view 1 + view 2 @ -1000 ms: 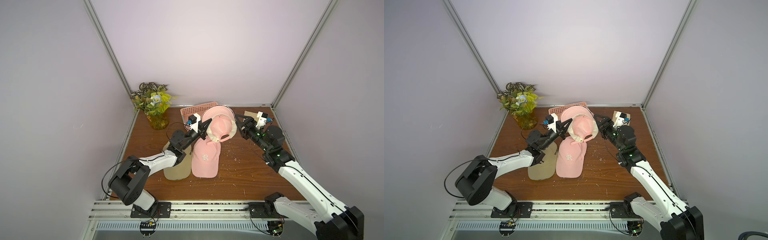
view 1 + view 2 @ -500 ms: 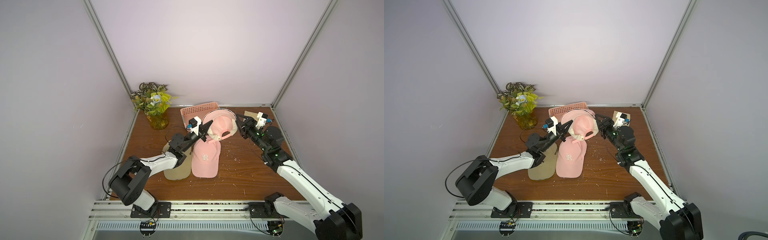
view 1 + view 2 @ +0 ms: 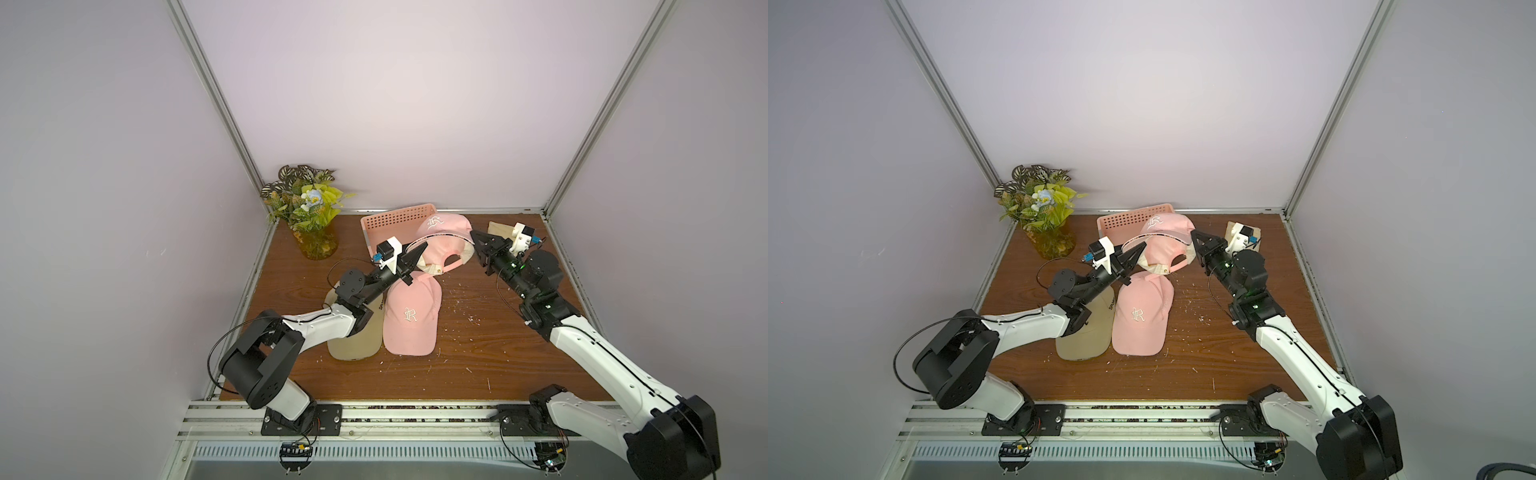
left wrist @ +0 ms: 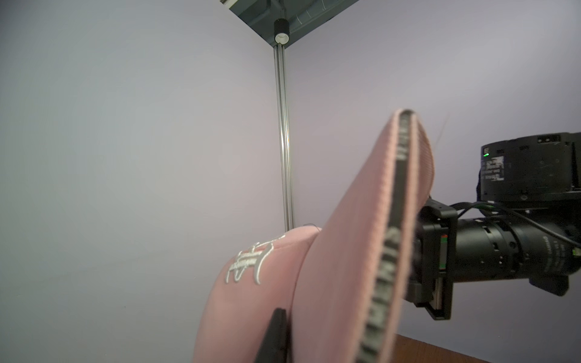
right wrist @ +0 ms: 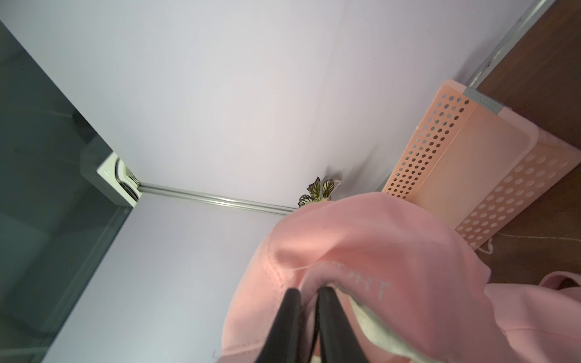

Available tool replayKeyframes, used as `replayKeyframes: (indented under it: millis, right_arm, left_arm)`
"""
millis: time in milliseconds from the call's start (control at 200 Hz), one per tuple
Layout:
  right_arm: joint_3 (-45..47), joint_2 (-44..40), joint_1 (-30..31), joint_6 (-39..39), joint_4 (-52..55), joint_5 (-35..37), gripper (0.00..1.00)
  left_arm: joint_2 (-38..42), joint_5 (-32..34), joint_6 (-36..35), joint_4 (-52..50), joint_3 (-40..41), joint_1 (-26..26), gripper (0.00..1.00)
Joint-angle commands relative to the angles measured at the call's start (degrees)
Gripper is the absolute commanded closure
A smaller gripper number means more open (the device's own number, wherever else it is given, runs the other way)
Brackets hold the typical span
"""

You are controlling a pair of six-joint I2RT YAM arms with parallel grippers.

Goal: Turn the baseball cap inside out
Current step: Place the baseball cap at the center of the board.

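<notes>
Grasp step: right hand clamped on cap rim; left hand at the brim, grip unclear. Next, probably: push crown through.

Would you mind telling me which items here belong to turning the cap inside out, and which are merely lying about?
In the job:
- raised pink cap
- right tool, pinching its rim
- left tool, at its brim

Lying about:
- second pink cap, flat on the table
- beige cap, beside it
- pink basket
- flower vase
</notes>
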State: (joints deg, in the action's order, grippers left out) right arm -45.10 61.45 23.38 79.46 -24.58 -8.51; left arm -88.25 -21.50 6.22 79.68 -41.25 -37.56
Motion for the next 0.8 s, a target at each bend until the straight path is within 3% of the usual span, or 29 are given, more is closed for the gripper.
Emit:
replayKeyframes:
  millis: [0,150,265,590,791]
  right_arm:
    - [0.4,-1.6,0.7,-1.5,-1.6,-0.2,0.98]
    - [-0.3,-3.7,0.4,-4.4,2.1,3.8,1.00]
    - [-1.5,-4.7,-0.4,-7.2,4.4,5.1,1.00]
    - [-0.8,-7.3,-4.1,-22.5,5.0,1.6,1.00]
    - [-0.4,-9.8,-6.3,-36.0,10.9,-5.4,1.00]
  left_arm:
    - [0.6,-5.6,-0.2,3.8,0.5,-2.1,0.75]
    - [1.8,-5.6,-1.7,2.6,2.6,-2.1,0.40]
    - [3.5,-5.2,-2.2,-0.5,4.9,-2.1,0.24]
    - [10.5,-8.2,-2.0,-10.1,12.0,-2.1,0.16]
    - [18.5,-0.5,4.9,-22.2,13.5,-2.1,0.15]
